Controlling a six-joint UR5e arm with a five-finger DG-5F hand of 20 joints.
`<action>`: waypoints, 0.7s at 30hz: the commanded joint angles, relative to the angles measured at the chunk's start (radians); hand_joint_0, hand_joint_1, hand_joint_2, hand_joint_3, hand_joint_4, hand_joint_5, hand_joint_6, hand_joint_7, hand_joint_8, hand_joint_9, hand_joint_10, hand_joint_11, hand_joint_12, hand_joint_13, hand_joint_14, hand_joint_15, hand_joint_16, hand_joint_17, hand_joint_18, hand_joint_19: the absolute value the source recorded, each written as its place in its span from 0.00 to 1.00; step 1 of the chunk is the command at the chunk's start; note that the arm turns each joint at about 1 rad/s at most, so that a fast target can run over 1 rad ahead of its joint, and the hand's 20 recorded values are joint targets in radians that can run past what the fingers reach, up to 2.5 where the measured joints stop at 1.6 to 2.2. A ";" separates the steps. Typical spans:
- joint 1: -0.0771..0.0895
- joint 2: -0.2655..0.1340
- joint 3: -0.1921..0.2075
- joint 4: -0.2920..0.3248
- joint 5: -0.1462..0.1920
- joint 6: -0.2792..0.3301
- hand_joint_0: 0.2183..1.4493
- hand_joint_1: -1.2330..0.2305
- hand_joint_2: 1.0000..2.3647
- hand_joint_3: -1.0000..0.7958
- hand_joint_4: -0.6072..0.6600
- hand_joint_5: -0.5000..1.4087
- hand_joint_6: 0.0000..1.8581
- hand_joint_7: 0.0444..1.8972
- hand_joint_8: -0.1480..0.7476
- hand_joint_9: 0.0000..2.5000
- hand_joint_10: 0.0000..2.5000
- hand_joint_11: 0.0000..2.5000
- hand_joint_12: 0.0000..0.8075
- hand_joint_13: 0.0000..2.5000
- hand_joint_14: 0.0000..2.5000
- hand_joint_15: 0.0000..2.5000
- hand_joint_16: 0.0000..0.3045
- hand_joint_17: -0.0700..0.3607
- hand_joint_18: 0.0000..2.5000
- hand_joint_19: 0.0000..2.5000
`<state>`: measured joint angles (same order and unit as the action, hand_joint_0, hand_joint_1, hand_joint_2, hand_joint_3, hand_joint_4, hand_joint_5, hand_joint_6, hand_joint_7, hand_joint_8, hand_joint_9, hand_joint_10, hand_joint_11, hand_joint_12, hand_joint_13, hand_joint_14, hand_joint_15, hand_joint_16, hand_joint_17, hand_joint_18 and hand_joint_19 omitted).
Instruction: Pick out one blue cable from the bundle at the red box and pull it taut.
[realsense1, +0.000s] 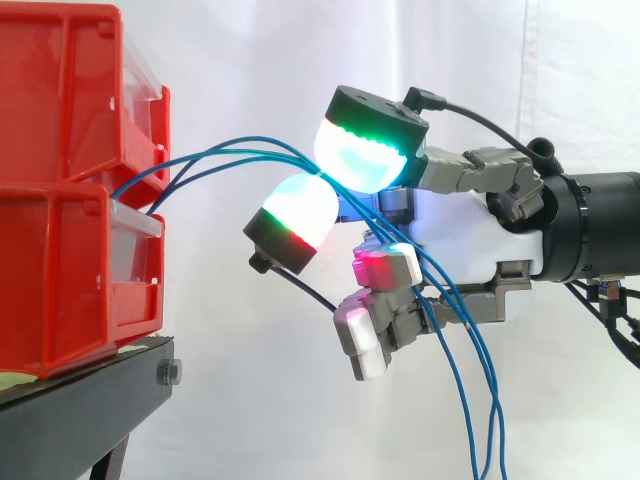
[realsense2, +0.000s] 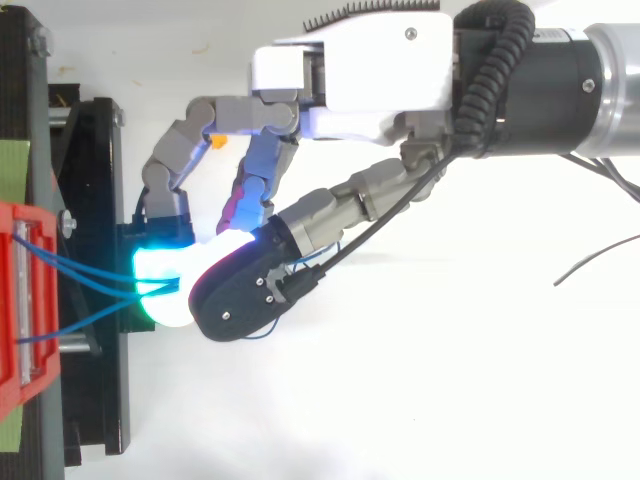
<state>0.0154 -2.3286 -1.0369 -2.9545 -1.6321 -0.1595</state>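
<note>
Hand (realsense1: 470, 240) pinches blue cables (realsense1: 220, 155) between curled glowing pads (realsense1: 365, 150), red box (realsense1: 70, 270) at its 9 o'clock. Several strands appear caught together, so pulling toward 3 o'clock may tauten the bundle, not one

In the side view you see two bins (realsense1: 62, 200) at the left, one stacked on the other, on the stand (realsense1: 90, 385). The cables (realsense1: 230, 155) leave the bins where the two meet and run to the right. There the robot hand (realsense1: 470, 250), entering from the right, pinches them between two fingertips (realsense1: 300, 215). Behind the fingertips the cables hang down below the palm.
</note>
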 joint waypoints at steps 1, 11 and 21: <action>0.000 0.000 0.000 0.000 0.000 0.000 0.29 0.38 0.02 0.45 0.44 0.22 0.51 0.38 0.42 0.49 0.01 0.30 0.38 0.40 0.01 0.19 0.12 0.35 0.30 0.23; 0.000 0.000 0.000 0.000 0.001 0.000 0.33 0.33 0.02 0.47 0.42 0.21 0.51 0.37 0.42 0.48 0.01 0.30 0.38 0.39 0.01 0.19 0.12 0.35 0.30 0.23; 0.000 0.000 0.000 0.000 0.001 0.000 0.35 0.33 0.01 0.37 0.44 0.20 0.52 0.34 0.41 0.48 0.01 0.30 0.37 0.39 0.01 0.19 0.12 0.35 0.31 0.23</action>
<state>0.0154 -2.3289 -1.0370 -2.9536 -1.6310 -0.1595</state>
